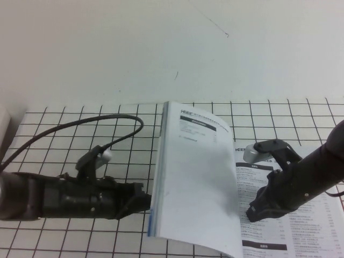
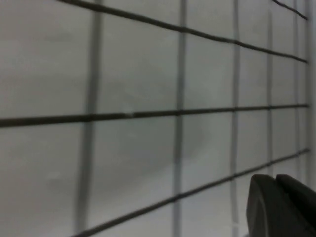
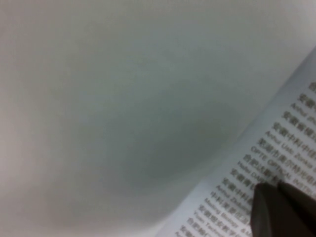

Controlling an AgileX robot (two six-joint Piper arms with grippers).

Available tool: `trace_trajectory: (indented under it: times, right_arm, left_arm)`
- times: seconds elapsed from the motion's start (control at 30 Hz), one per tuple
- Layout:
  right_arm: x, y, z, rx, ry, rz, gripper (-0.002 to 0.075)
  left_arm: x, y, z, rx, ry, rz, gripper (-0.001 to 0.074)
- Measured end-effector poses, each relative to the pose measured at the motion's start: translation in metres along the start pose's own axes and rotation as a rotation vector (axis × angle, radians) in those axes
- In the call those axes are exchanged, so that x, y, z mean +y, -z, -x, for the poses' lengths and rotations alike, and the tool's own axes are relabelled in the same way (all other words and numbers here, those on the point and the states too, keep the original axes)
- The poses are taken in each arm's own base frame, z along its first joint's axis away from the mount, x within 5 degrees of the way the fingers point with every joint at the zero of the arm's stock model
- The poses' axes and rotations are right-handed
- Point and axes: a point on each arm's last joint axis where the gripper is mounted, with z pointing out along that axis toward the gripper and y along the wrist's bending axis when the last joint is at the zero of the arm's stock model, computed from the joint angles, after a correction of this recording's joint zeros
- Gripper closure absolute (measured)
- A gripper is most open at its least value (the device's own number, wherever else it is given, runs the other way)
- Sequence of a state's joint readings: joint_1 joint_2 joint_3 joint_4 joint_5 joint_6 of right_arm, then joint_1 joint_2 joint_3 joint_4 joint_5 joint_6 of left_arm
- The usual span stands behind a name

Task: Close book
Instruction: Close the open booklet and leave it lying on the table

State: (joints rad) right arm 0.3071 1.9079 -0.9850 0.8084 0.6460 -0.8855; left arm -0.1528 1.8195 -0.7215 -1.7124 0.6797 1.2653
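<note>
An open book [image 1: 196,177] sits on a white table [image 1: 54,126] ruled with a black grid. Its left half stands raised, leaning over the flat printed right page [image 1: 301,226]. The left gripper [image 1: 142,201] lies low at the raised half's outer side. The right gripper [image 1: 253,212] is over the flat page, just beside the raised half. A black cable [image 1: 115,119] loops behind the left gripper.

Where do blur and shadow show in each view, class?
Left wrist view: table grid lines soft under the left hand. Right wrist view: grey shadow on the lifted page, print beside the right hand smudged. High view: clearest; left hand beside the book, right hand over it.
</note>
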Motion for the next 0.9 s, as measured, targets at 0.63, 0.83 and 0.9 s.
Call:
trace_trajectory:
  times: [0.63,0.83,0.9]
  right_arm:
    - [-0.001,-0.001,0.000,-0.003,-0.010,-0.007,0.0729]
    - [0.001,0.008,0.003,-0.042,-0.027,-0.038,0.0729]
    - [0.007,0.022,0.007,-0.091,-0.001,-0.061,0.0729]
  left_arm:
    - [-0.150,-0.011,0.018,0.104,-0.343,-0.507,0.0738]
    - [-0.159,0.013,0.020,0.093,-0.386,-0.494,0.0738]
    - [-0.167,0.024,0.017,0.096,-0.424,-0.499,0.0738]
